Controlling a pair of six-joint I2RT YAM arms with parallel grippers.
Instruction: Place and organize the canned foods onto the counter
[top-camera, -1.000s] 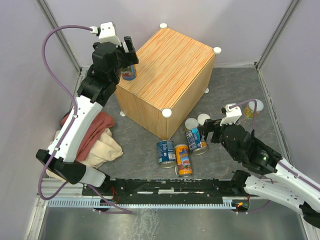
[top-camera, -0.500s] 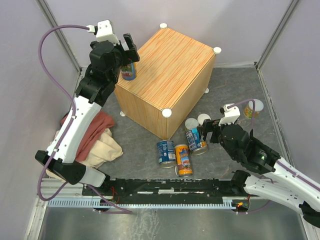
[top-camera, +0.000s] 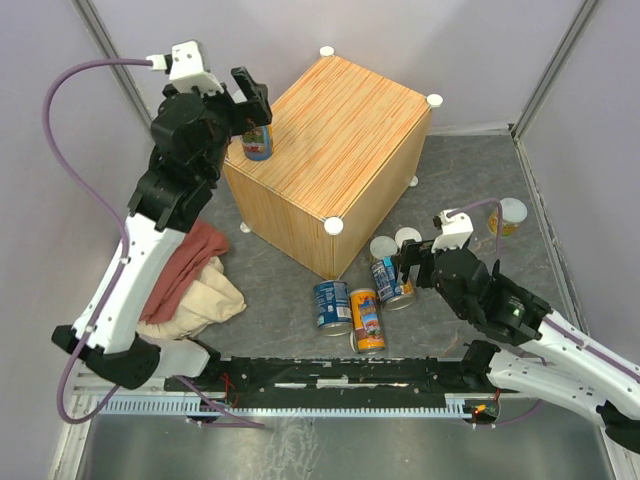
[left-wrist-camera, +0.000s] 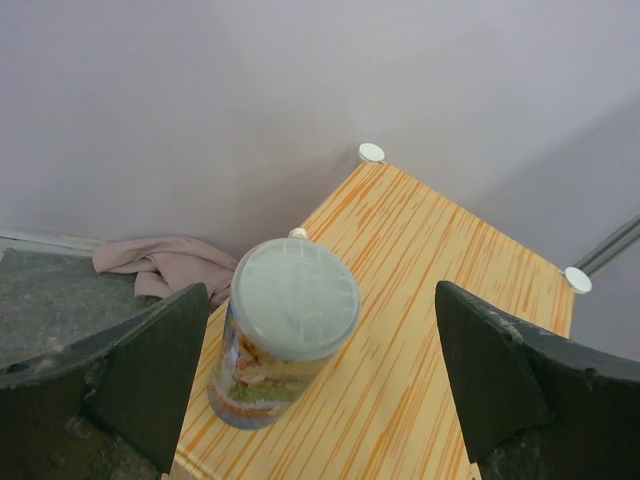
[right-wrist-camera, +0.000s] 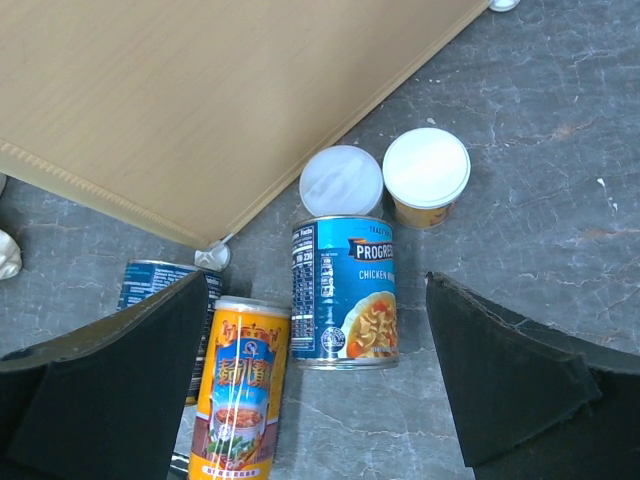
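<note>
The wood-grain bench (top-camera: 335, 140) is carrying one pale-lidded can (left-wrist-camera: 290, 330), which is standing upright at its left corner. The left claw (left-wrist-camera: 320, 370) is gaping wide just short of that can, its fingers (left-wrist-camera: 140, 370) clear of it and gripping nothing, while the right claw (right-wrist-camera: 312, 385) is hanging just as wide and empty over the grey floor (right-wrist-camera: 560, 200). Beneath it a blue soup can (right-wrist-camera: 345, 295) and an orange can (right-wrist-camera: 240, 390) are lying beside two short pale-lidded cans (right-wrist-camera: 427, 175).
</note>
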